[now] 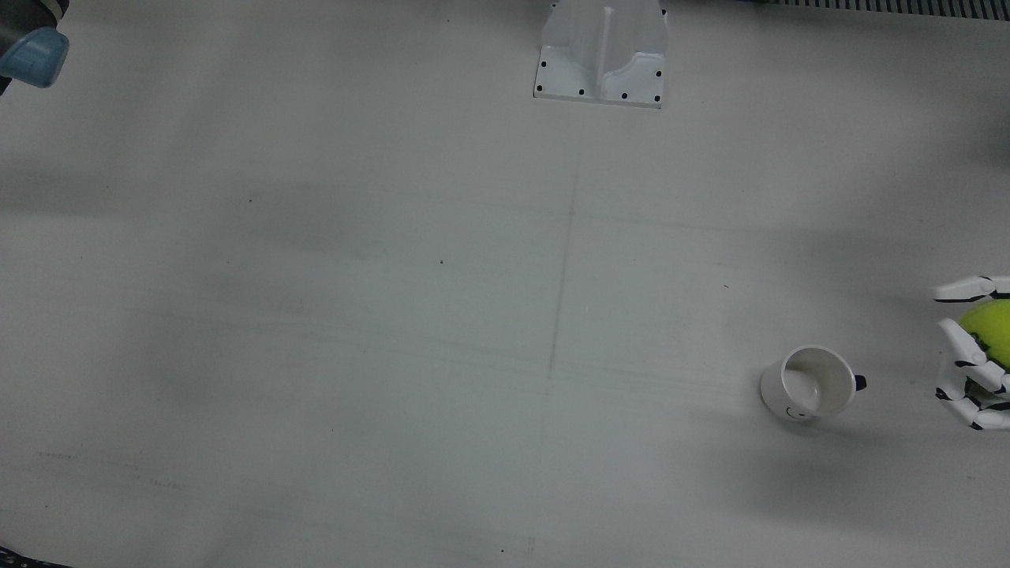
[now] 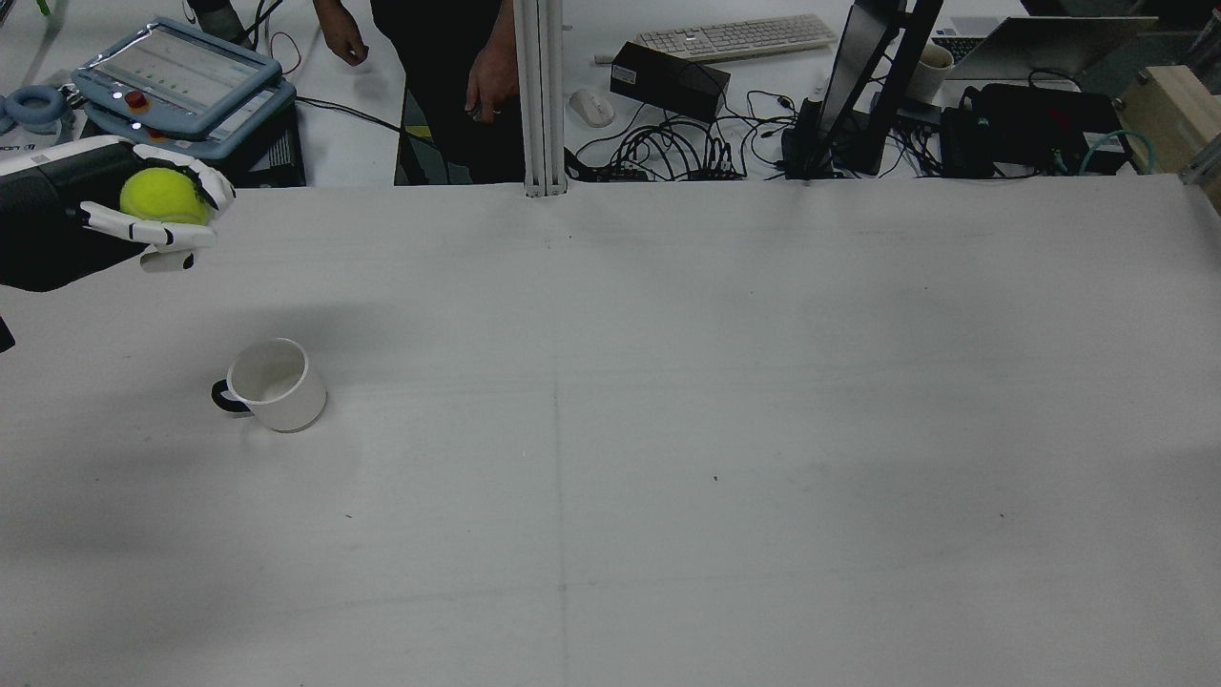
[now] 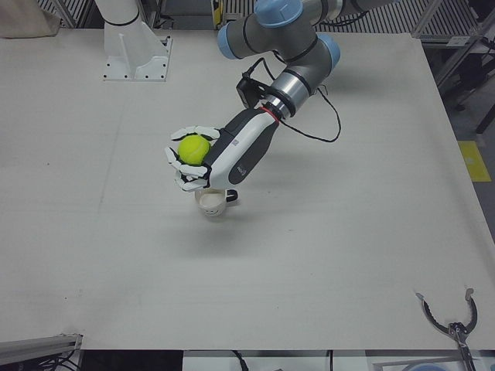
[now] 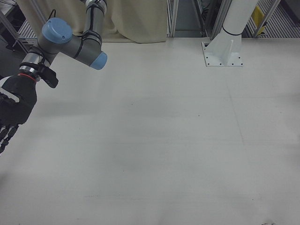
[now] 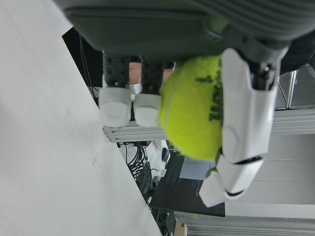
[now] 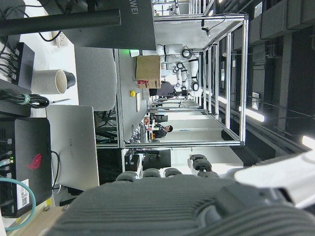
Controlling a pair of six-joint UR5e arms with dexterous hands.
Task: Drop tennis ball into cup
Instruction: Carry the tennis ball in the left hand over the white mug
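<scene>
A yellow-green tennis ball (image 3: 193, 148) sits in my left hand (image 3: 207, 161), whose white fingers are closed around it, well above the table. The ball also shows in the rear view (image 2: 162, 196), the front view (image 1: 990, 330) and the left hand view (image 5: 194, 108). A white cup (image 1: 809, 383) with a dark handle stands upright and empty on the table. In the front view the left hand (image 1: 972, 371) is off to the side of the cup, not over its mouth. My right hand (image 4: 10, 117) hangs at the far side, fingers extended, holding nothing.
A white arm pedestal (image 1: 604, 55) is bolted at the table's robot side. Beyond the table's far edge are a teach pendant (image 2: 176, 81), cables, a keyboard (image 2: 734, 36) and a standing person (image 2: 429, 57). A metal tool (image 3: 452, 321) lies near the table's front corner.
</scene>
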